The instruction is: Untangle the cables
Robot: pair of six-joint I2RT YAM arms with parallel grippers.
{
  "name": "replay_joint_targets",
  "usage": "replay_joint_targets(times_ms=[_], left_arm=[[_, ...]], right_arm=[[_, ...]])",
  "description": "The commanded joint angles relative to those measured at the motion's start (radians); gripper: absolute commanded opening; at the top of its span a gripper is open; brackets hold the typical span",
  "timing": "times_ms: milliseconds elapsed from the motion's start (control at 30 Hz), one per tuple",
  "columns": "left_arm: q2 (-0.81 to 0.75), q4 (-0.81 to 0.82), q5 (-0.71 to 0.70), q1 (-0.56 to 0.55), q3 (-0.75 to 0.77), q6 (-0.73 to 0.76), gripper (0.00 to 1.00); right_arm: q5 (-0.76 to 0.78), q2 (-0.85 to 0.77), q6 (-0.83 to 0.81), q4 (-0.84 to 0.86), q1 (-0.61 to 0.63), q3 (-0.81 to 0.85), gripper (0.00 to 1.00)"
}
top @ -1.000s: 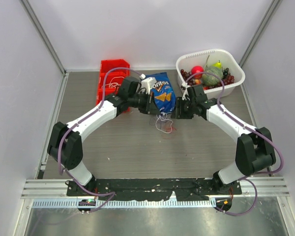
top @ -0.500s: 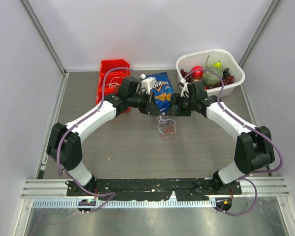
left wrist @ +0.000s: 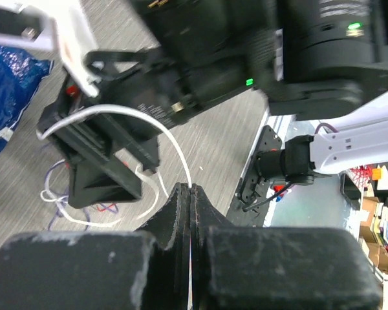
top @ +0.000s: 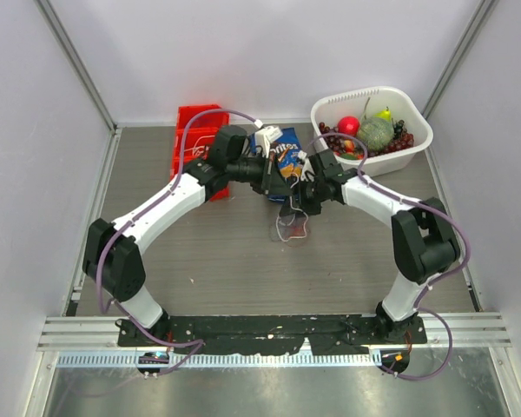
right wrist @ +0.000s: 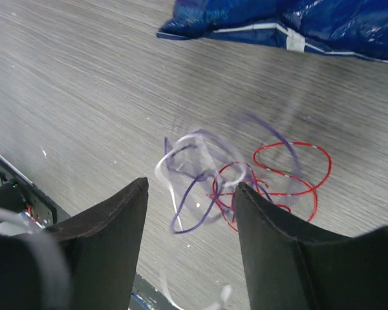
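The cables (top: 291, 228) are a small tangle of white, red and purple-blue wires on the wood table, just in front of the two grippers. My left gripper (top: 276, 181) is shut on a white cable (left wrist: 161, 132) that arcs out of its closed jaws (left wrist: 191, 191) down to the tangle (left wrist: 77, 206). My right gripper (top: 297, 201) is open and hovers right above the tangle (right wrist: 236, 177), which shows between its fingertips (right wrist: 140, 187). It holds nothing. The two grippers are very close together.
A blue Doritos bag (top: 286, 161) lies just behind the grippers and also shows in the right wrist view (right wrist: 297, 19). A red bin (top: 191, 130) stands at the back left. A white basket (top: 417, 139) of fruit stands at the back right.
My right gripper has swung left and turned down over the tangle, closing the gap to my left gripper. The left gripper has shifted slightly, still holding the white cable.
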Motion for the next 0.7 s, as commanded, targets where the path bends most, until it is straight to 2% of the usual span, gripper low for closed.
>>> replay_joint_targets(times_ms=[0,33,67,133,167,300,433,667], left_arm=[[-0.026,0.039,0.064,-0.012,0.053,-0.025,0.0],[-0.032,0.039,0.06,-0.012,0.053,-0.027,0.0],[-0.042,0.037,0.046,-0.014,0.055,-0.025,0.0],[-0.066,0.013,0.003,-0.014,0.069,-0.004,0.0],[-0.08,-0.005,-0.026,-0.012,0.081,0.013,0.0],[-0.146,-0.067,-0.205,-0.012,0.124,0.102,0.0],[-0.232,-0.029,-0.397,-0.014,0.118,0.148,0.0],[-0.31,0.037,-0.562,-0.014,0.206,0.167,0.0]], right_arm=[[0.083,0.032,0.041,-0.015,0.008,0.058,0.54],[0.1,0.05,0.041,-0.05,0.002,0.07,0.48],[0.134,0.061,0.04,-0.061,-0.001,0.084,0.38],[0.177,0.083,0.047,-0.097,-0.012,0.087,0.24],[0.203,0.086,0.047,-0.115,-0.015,0.083,0.21],[0.247,0.072,0.044,-0.138,-0.029,0.038,0.2],[0.293,0.055,0.023,-0.164,-0.033,0.009,0.22],[0.297,0.022,-0.005,-0.167,-0.046,-0.017,0.26]])
